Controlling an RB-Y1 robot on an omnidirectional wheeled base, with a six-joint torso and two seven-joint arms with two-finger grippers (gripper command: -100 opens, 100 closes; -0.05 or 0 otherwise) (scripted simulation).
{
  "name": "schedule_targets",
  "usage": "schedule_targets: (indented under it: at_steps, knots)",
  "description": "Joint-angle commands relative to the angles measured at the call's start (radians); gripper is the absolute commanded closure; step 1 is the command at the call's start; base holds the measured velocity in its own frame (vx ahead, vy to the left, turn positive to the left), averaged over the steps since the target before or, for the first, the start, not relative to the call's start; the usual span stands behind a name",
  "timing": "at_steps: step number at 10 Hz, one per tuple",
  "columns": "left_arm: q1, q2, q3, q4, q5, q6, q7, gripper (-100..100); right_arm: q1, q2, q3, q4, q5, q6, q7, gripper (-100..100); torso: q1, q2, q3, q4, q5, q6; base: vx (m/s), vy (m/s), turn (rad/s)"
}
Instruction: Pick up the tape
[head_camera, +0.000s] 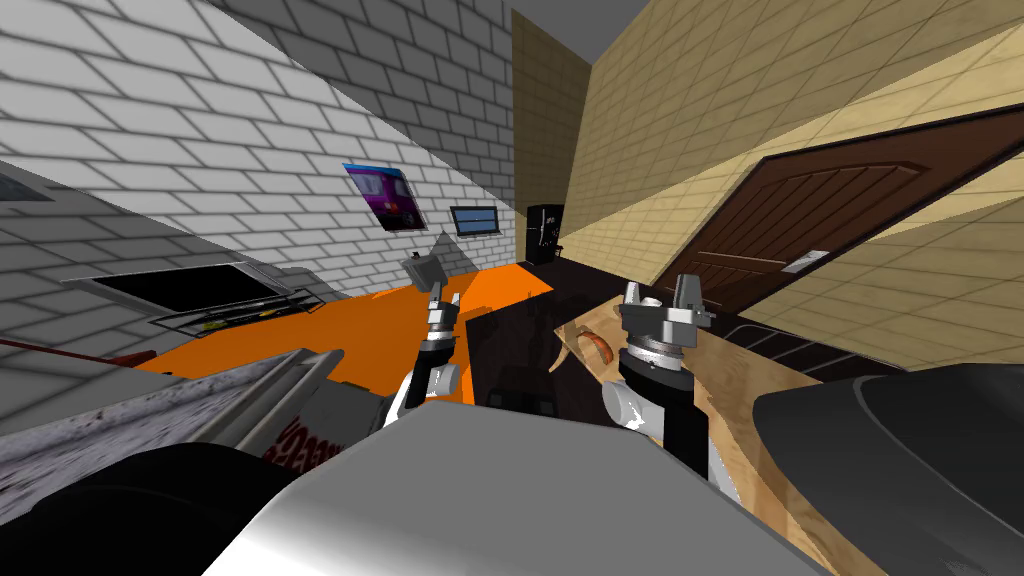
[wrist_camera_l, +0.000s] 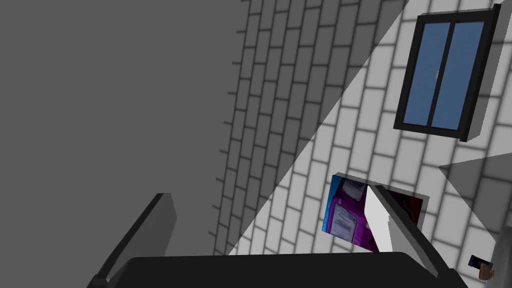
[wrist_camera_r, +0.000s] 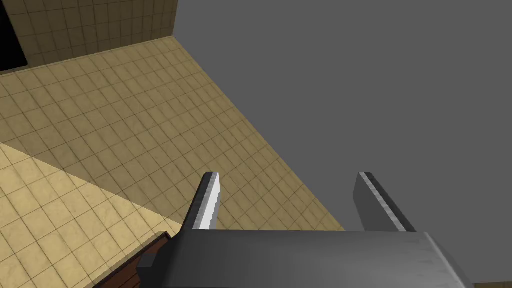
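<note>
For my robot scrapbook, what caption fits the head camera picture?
Left gripper and right gripper held up open, orange tape lying on the wooden table by the right arm.

Floor (head_camera: 390, 320) orange. Brick wall (head_camera: 200, 120) white, grey joints. Tiled wall (head_camera: 700, 130) tan. Door (head_camera: 830, 220) dark brown. Table (head_camera: 750, 400) pale wood grain. Tape (head_camera: 596, 346) orange-brown. Picture (head_camera: 385, 195) purple.

Two pincers (wrist_camera_l: 277, 210) (wrist_camera_r: 287, 177), one tape (head_camera: 597, 345), one door (head_camera: 810, 230), one window (head_camera: 474, 220)

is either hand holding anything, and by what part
Nothing is held: the left hand and the right hand are both open and empty. The tape lies on the wooden table.
</note>
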Motion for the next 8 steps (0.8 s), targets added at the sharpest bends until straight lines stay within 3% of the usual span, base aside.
schedule_targets:
  at_steps: [1,4,5,7,8]
  knots:
    - [0.0,0.0,0.0,0.0,0.0,0.0,0.0,0,-0.001,-0.042,-0.015,0.028,-0.031,0.031,-0.014,-100,0.0,0.0,0.0,0.0,0.0,0.0,-0.019,-0.01,0.047]
    - [0.0,0.0,0.0,0.0,0.0,0.0,0.0,0,-0.007,-0.108,-0.05,0.095,-0.108,0.101,-0.045,-100,-0.001,0.003,0.001,0.0,0.0,0.0,-0.047,-0.015,0.069]
    - [0.0,0.0,0.0,0.0,0.0,0.0,0.0,0,-0.007,-0.108,-0.05,0.095,-0.109,0.109,-0.045,-100,-0.001,0.004,0.002,0.001,0.0,0.0,-0.046,-0.003,0.028]
    - [0.0,0.0,0.0,0.0,0.0,0.0,0.0,0,-0.014,-0.151,-0.085,0.158,-0.183,0.167,-0.07,-100,-0.001,0.003,0.002,0.001,0.0,0.0,-0.048,-0.007,0.086]
    - [0.0,0.0,0.0,0.0,0.0,0.0,0.0,0,-0.014,-0.151,-0.085,0.158,-0.184,0.183,-0.07,-100,-0.001,0.003,0.002,0.001,0.0,0.0,-0.043,-0.008,0.027]
